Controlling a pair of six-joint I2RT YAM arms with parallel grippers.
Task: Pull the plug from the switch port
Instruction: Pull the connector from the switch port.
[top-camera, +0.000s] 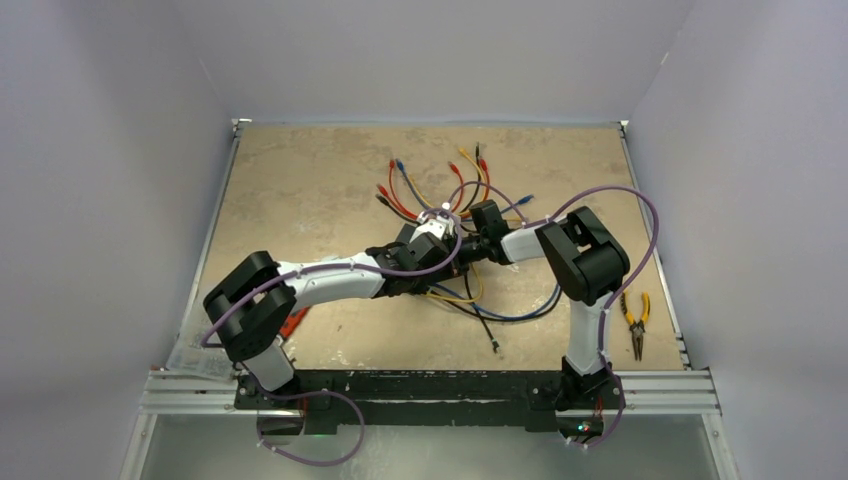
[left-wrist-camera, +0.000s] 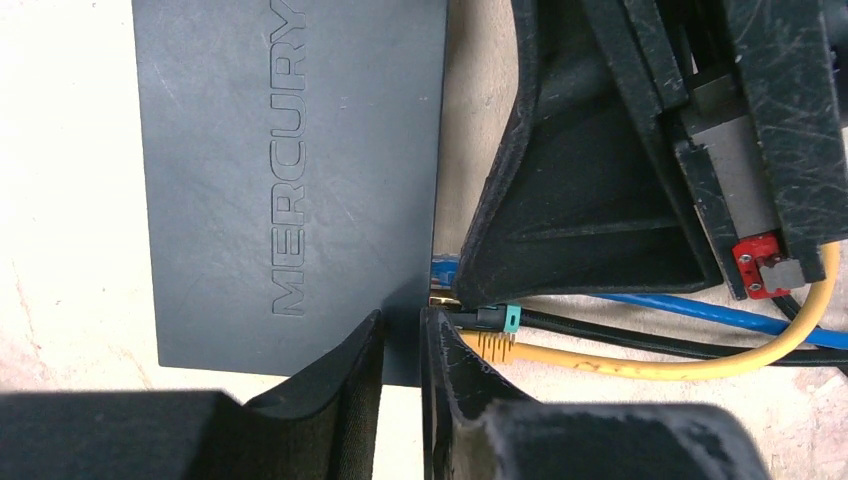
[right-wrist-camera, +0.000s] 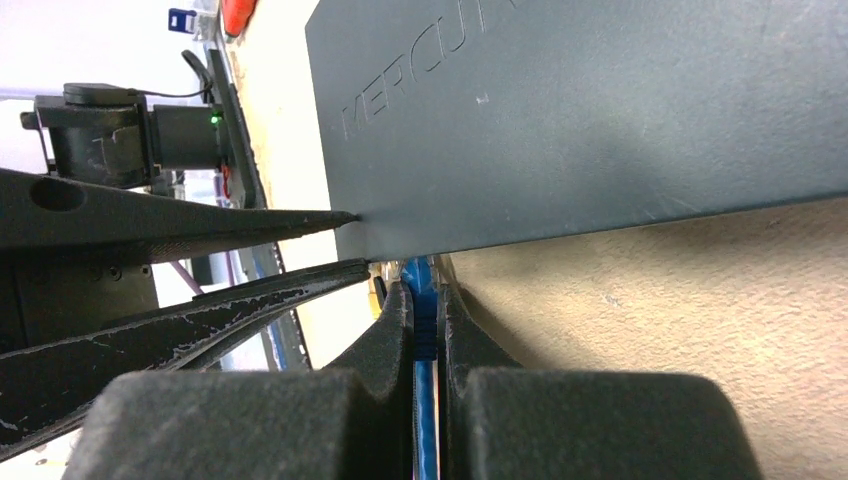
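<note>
Socket edge of switch (left-wrist-camera: 290, 180) is crowded. Left gripper (left-wrist-camera: 402, 320) is closing at its corner. Right gripper (right-wrist-camera: 426, 295) sits just beside, clamped on blue cable (right-wrist-camera: 426, 440). Yellow cable (left-wrist-camera: 600, 365) and black cable (left-wrist-camera: 620, 334) lie across floor there. Cable bunch (top-camera: 450, 185) blocks far side. Pliers (top-camera: 634, 322) lie near right edge. Bare table (top-camera: 300, 190) at far left gives room to pass.

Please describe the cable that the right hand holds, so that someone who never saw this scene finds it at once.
Start at the flat black switch marked MERCURY. At its edge, the right hand is closed on one blue cable. Its neighbours there are a yellow cable and a black cable; only this one is blue.
</note>
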